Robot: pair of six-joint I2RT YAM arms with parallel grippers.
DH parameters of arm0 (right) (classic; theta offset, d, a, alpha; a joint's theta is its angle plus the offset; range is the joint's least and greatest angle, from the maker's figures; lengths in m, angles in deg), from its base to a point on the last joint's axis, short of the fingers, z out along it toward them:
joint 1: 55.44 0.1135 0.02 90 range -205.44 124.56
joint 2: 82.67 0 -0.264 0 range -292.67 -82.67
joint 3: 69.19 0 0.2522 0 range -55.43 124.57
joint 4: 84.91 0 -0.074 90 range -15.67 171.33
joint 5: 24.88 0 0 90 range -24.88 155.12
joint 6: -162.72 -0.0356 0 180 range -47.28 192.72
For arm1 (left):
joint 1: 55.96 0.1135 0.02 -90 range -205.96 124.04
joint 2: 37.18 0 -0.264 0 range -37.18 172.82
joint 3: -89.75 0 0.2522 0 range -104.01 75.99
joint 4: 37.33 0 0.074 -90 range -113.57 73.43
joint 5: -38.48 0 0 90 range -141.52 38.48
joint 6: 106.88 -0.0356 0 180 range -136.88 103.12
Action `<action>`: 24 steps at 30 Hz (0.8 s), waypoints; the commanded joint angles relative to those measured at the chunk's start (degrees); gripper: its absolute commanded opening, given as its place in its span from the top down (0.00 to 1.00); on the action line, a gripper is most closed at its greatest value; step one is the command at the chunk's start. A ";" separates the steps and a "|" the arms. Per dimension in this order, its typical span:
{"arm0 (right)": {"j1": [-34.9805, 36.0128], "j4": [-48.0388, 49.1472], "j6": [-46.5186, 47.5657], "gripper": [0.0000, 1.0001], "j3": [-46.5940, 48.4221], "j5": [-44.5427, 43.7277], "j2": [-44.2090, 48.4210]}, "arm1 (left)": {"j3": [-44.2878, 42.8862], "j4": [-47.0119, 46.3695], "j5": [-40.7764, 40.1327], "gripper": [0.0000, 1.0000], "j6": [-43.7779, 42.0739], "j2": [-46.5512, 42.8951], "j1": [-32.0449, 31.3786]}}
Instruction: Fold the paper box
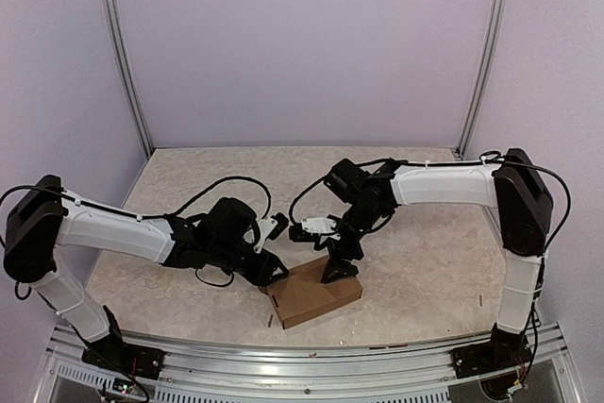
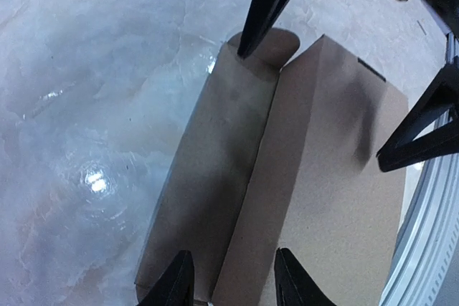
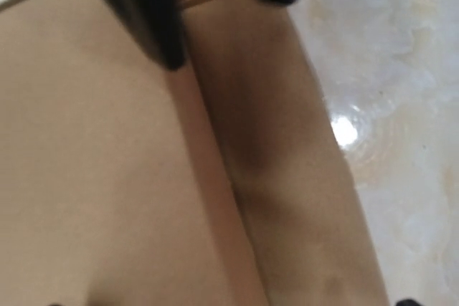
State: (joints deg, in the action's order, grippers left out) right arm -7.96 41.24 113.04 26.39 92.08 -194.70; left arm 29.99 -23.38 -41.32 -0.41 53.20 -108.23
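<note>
Above the table [image 1: 425, 280], white shells are fitted on the arms [image 1: 113, 228]; cables [image 1: 200, 196], left gripper [image 2: 233, 277] and right gripper [image 1: 340, 269] are black.

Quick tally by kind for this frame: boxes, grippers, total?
paper box: 1
grippers: 2 (left gripper, right gripper)
Total: 3

paper box [image 1: 316, 297] x1 | left gripper [image 1: 274, 268] + right gripper [image 1: 338, 267] = 2 | table [image 1: 189, 176] x1
</note>
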 commanded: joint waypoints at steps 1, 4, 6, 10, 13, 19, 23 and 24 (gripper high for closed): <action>-0.39 -3.01 -0.33 0.00 1.35 1.20 4.21 | -1.36 5.69 -5.23 0.62 -0.38 1.74 -3.11; -0.45 -3.89 -0.08 0.00 1.03 1.39 5.52 | -2.75 7.50 -8.60 0.62 -1.08 3.04 -4.82; -0.54 -3.75 -0.21 0.00 0.44 1.15 6.78 | -4.21 9.49 -11.36 0.62 -1.91 4.99 -5.66; -0.90 -2.41 -0.29 0.00 -1.89 -0.61 9.22 | -7.04 12.94 -15.49 0.62 -3.59 9.65 -7.18; -2.53 -1.01 -0.80 0.00 -3.57 -1.21 11.18 | -8.89 13.57 -17.99 0.62 -5.42 10.90 -7.58; -8.75 5.13 -3.34 0.00 -8.05 -0.89 15.83 | -15.14 13.14 -27.46 0.55 -10.14 7.92 -7.53; -9.15 5.40 -2.05 0.00 -11.43 -2.67 16.83 | -17.42 13.66 -33.23 0.50 -4.00 2.67 -8.46; -9.16 4.99 -1.70 0.00 -11.98 -2.56 17.13 | -16.82 14.39 -34.28 0.48 -0.29 0.86 -8.77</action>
State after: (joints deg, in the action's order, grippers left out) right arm -17.49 45.48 110.98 17.25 90.40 -179.16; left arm 14.54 -11.32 -67.66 -7.07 60.59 -115.79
